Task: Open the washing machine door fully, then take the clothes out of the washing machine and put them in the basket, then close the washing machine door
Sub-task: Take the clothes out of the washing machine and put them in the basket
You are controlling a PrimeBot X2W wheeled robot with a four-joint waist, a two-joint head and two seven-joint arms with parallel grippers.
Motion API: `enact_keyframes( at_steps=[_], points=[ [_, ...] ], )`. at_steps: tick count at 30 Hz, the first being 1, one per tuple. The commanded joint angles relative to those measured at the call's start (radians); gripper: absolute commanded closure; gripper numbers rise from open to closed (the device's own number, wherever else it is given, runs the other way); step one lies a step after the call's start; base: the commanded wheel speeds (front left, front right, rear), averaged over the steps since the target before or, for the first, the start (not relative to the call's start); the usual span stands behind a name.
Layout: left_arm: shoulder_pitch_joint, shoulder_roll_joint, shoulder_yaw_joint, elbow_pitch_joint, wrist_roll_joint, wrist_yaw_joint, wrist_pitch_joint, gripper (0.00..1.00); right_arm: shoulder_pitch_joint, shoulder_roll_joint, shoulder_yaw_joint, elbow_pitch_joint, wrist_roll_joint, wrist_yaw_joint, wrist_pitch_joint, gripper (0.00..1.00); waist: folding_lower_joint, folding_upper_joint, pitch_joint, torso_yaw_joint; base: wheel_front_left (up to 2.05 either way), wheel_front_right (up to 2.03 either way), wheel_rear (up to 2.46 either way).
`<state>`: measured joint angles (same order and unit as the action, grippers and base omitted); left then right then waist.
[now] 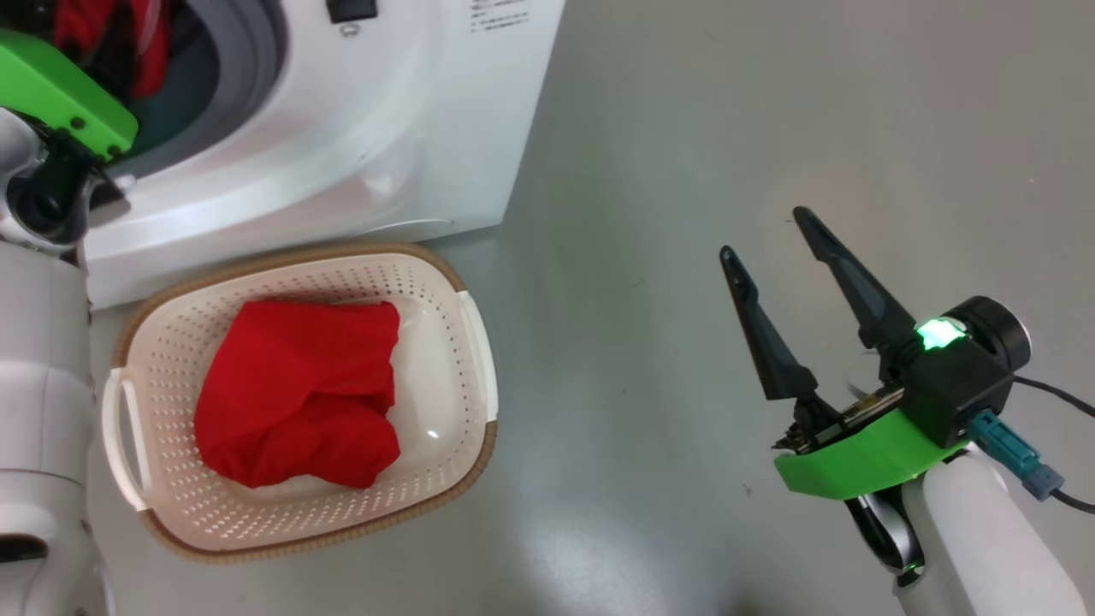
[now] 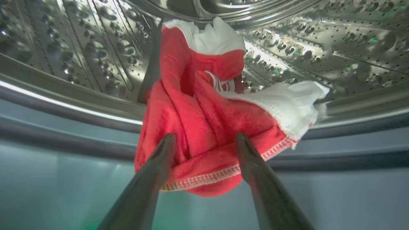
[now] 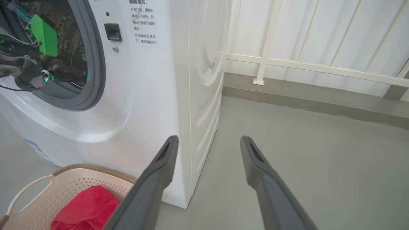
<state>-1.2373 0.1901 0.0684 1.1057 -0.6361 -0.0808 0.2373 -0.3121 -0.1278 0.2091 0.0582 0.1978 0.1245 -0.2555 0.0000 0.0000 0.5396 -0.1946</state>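
The white washing machine stands with its opening bare; its door is out of view. My left gripper is inside the steel drum, open, with a red garment with white trim lying between its fingertips. The same red garment shows in the drum past my green left wrist. The cream basket sits on the floor before the machine and holds one red garment. My right gripper hovers open and empty over the floor, right of the basket.
Grey floor spreads to the right of the machine and the basket. A white railing and a low grey kerb run behind it. The grey rubber ring borders the opening. A black cable trails from my right wrist.
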Motion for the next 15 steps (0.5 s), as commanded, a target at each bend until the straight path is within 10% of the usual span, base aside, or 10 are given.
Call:
enact_keyframes(
  at_steps=[1, 5, 7, 8, 15],
  points=[
    [-0.013, 0.043, 0.014, -0.012, -0.011, -0.012, 0.018, 0.0, 0.003, -0.002, 0.02, -0.02, 0.009, 0.006, -0.006, 0.0, 0.0, 0.0, 0.001, -0.007, 0.0, 0.0, 0.0],
    [-0.01, 0.05, 0.0, 0.013, -0.012, -0.014, 0.064, 0.0, 0.004, 0.004, 0.03, -0.022, 0.017, 0.006, -0.006, 0.0, 0.0, 0.0, 0.009, -0.023, 0.0, 0.0, 0.0],
    [-0.01, 0.056, -0.006, 0.015, -0.006, -0.012, 0.058, 0.83, 0.002, 0.006, 0.033, -0.023, 0.018, 0.006, -0.006, 0.0, 0.0, 0.0, 0.013, -0.028, 0.0, 0.0, 0.0],
    [-0.01, 0.058, -0.009, 0.015, -0.004, -0.011, 0.053, 1.0, 0.001, 0.007, 0.033, -0.023, 0.019, 0.006, -0.006, 0.0, 0.0, 0.0, 0.015, -0.03, 0.0, 0.0, 0.0],
    [-0.002, 0.074, -0.036, -0.001, 0.032, 0.0, -0.039, 1.0, 0.0, 0.009, 0.029, -0.018, 0.021, 0.006, -0.006, 0.0, 0.0, 0.0, 0.02, -0.03, 0.0, 0.0, 0.0]
  ],
)
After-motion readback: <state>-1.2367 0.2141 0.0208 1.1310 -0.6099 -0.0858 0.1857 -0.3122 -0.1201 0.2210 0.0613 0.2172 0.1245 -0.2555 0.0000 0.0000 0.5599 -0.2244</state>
